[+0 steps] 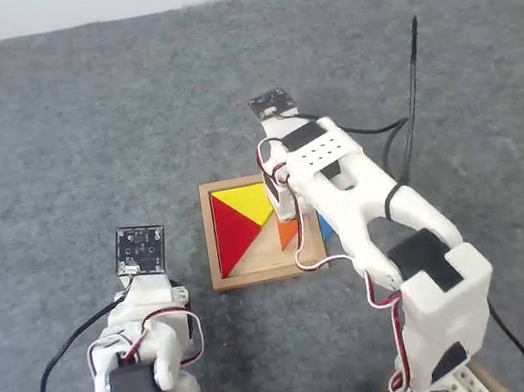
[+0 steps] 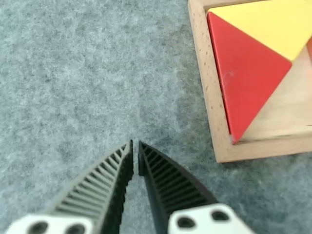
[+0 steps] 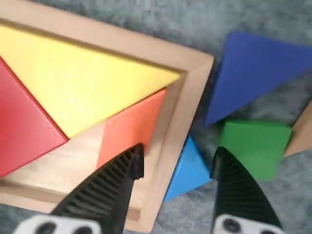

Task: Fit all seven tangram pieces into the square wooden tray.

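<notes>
The square wooden tray (image 1: 256, 277) on fuzzy grey carpet (image 1: 49, 142) holds a smooth red triangle (image 1: 234, 236), a yellow triangle (image 1: 243, 202) and an orange piece (image 3: 129, 129). The right gripper (image 3: 178, 163) gapes, its ribbed jaws astride the tray's right wall. The left gripper (image 2: 135, 146) hovers closed to the tray's left.

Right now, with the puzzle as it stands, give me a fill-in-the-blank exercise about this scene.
1. Inside the wooden tray, the red triangle lies against a large ____ triangle.
2. The green square lies ____ the tray, on the carpet.
3. The left end effector hangs over the carpet with its jaws ____.
4. The right end effector straddles the tray's wall with its jaws ____.
Missing words: yellow, outside, shut, open.
</notes>
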